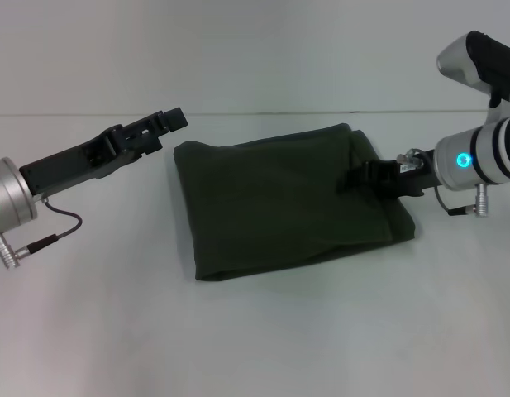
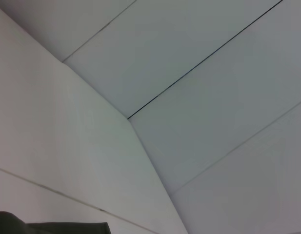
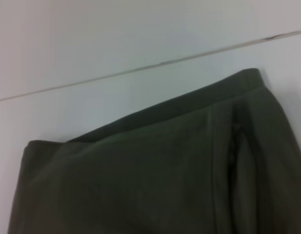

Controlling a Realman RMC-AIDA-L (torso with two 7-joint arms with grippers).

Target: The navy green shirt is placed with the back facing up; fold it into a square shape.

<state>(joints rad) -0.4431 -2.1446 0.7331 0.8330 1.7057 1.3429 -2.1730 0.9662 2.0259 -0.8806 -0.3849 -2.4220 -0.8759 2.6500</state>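
The navy green shirt [image 1: 288, 198] lies folded into a rough rectangle on the white table, plain side up, with no letters showing. My right gripper [image 1: 355, 178] is low over the shirt's right part, near its right edge. The right wrist view shows the shirt [image 3: 155, 170] up close, with a folded hem along its far edge. My left gripper [image 1: 168, 124] is raised and holds nothing, just off the shirt's far left corner and apart from the cloth. A sliver of the shirt [image 2: 52, 228] shows at the edge of the left wrist view.
The white table [image 1: 255, 331] runs all around the shirt. A thin seam line [image 1: 263, 113] crosses the table just behind the shirt. A cable [image 1: 60, 227] hangs under the left arm.
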